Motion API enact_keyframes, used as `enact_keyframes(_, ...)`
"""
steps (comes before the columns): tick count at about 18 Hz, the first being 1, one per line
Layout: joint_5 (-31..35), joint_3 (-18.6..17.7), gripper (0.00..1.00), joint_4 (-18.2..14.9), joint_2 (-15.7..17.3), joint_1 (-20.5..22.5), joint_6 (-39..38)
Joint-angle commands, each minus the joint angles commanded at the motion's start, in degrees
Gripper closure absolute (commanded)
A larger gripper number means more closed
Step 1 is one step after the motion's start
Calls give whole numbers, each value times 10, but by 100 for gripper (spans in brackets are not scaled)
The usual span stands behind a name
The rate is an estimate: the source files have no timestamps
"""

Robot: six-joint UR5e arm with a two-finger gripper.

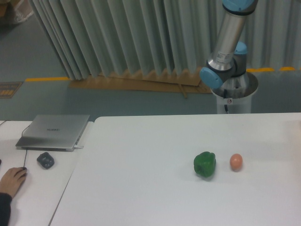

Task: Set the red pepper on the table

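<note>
Large plain white tabletop (141,188) fills the lower frame, grey pleated curtain (117,37) behind. Gripper and its fingers out of frame, state can't be told; only the silver-and-blue arm (228,47) shows upper right, and no red pepper is visible. Green bell pepper (204,165) sits right of centre, pale orange egg-shaped ball (236,162) just beside; grey laptop (54,132), dark mouse (45,160) and a person's hand (11,181) at left.

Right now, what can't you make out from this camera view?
- Pincer: out of frame; the arm runs off the top edge, so its state is unknown.
- Red pepper: not visible anywhere; only the green pepper and egg-shaped ball sit on the table.
- Person's hand: cut off at the left edge.
</note>
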Motion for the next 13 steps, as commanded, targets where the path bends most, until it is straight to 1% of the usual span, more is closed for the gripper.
enact_keyframes(1,10,-3,0,0,-1,-16,-15)
enact_keyframes(2,5,-6,0,4,2,-23,-67)
enact_keyframes(3,-16,-7,0,5,3,-23,-162)
enact_keyframes(4,-70,-9,0,5,3,-18,-233)
enact_keyframes(5,-102,-12,0,6,2,-12,-264)
enact_keyframes(6,-127,-19,0,6,3,2,-281)
enact_keyframes(7,-171,-27,0,6,4,28,-316)
enact_keyframes(9,-226,-30,0,9,2,61,-367)
enact_keyframes(10,-228,-30,0,9,0,67,-375)
enact_keyframes(12,-228,-38,0,12,0,74,-418)
enact_keyframes(13,-228,-46,0,22,0,74,-432)
